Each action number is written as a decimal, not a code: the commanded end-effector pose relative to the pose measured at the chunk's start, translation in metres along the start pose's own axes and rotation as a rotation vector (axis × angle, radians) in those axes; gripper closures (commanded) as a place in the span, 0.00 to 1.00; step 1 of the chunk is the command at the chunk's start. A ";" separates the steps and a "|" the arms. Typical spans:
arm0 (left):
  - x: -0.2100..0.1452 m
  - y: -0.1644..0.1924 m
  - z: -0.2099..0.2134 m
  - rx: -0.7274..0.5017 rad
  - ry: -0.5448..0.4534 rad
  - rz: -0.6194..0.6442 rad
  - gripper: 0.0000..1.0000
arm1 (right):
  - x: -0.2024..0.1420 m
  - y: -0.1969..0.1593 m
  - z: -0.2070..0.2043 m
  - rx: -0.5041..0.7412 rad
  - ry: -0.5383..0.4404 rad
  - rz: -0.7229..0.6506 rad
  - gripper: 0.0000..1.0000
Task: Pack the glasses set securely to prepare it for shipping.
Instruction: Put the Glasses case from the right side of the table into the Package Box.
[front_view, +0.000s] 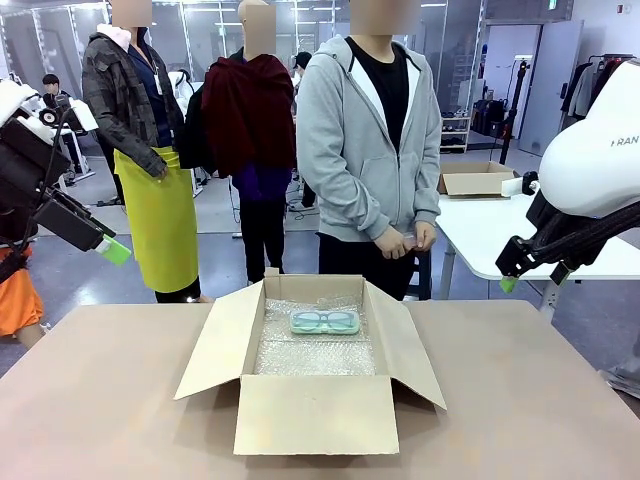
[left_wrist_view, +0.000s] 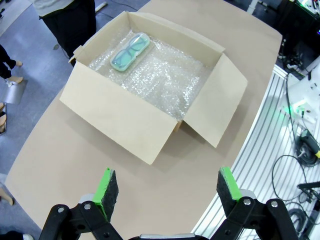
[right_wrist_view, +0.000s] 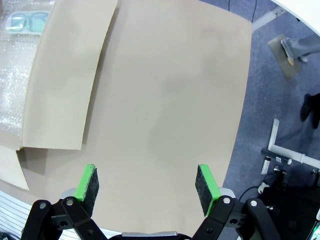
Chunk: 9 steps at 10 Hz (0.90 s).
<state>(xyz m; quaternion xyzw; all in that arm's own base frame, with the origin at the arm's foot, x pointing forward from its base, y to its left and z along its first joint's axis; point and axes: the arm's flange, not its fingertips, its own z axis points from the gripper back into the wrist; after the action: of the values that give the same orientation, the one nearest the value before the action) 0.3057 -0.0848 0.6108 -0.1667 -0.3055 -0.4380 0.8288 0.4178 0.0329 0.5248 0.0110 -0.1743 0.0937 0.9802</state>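
Note:
An open cardboard box sits mid-table, lined with bubble wrap. A mint-green glasses case with dark frames lies flat on the wrap at the box's far side. My left gripper hangs open, high off the table's left edge. The left wrist view looks down past the left gripper at the box and the case. My right gripper hovers open, high at the right. In its own view the right gripper is over bare table beside a box flap, with the case at the top left.
A person in a grey hoodie stands at the far edge behind the box, hands together at the waist. Other people stand farther back. A white table with a small cardboard box is at the back right. The brown table is bare around the box.

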 end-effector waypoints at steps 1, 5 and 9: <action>0.000 0.000 0.003 -0.011 -0.009 -0.005 0.00 | 0.000 0.000 0.000 0.000 0.000 0.000 0.02; 0.000 0.000 0.003 -0.011 -0.009 -0.005 0.00 | 0.000 0.000 0.000 0.000 0.000 0.000 0.02; 0.000 0.000 0.003 -0.011 -0.009 -0.005 0.00 | 0.000 0.000 0.000 0.000 0.000 0.000 0.02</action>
<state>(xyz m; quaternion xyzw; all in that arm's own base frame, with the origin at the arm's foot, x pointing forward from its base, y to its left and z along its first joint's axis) 0.3057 -0.0848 0.6108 -0.1667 -0.3055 -0.4380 0.8288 0.4178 0.0329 0.5248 0.0110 -0.1743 0.0936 0.9802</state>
